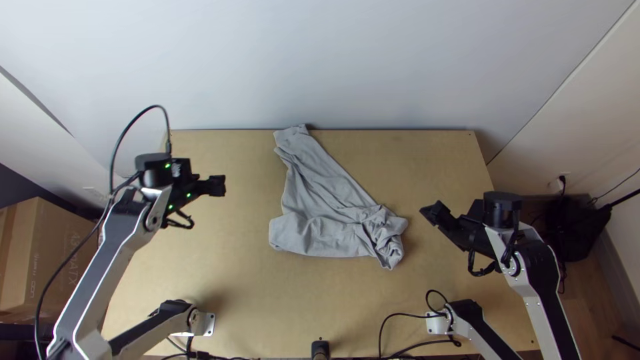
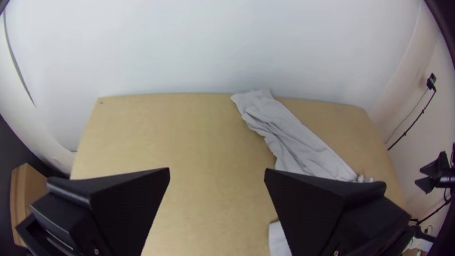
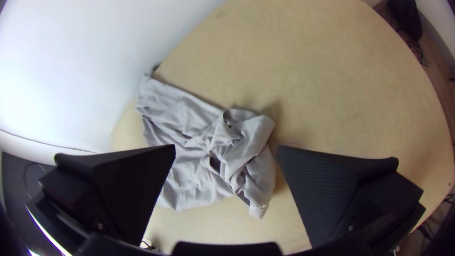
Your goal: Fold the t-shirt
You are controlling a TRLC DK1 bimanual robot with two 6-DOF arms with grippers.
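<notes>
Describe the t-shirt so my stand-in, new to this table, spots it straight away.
On the wooden table, look between the left gripper and the right gripper. The t-shirt is the wrinkled grey cloth, one narrow end reaching the far edge by the wall, the broad nearer part bunched at its right end. Its creases set it apart from the black grippers on either side.

Print: on the cardboard box (image 1: pixel 50 230), top view, counter (image 1: pixel 233 293) just beside it. Large dark lettering (image 1: pixel 75 250) runs along the box's printed face, on the part nearer the counter; it ends in "ATX", start too faint to call. Smaller line (image 1: pixel 33 277) on the same box face, farther from the counter (letters, yes; legible, no). That's all I can read.
</notes>
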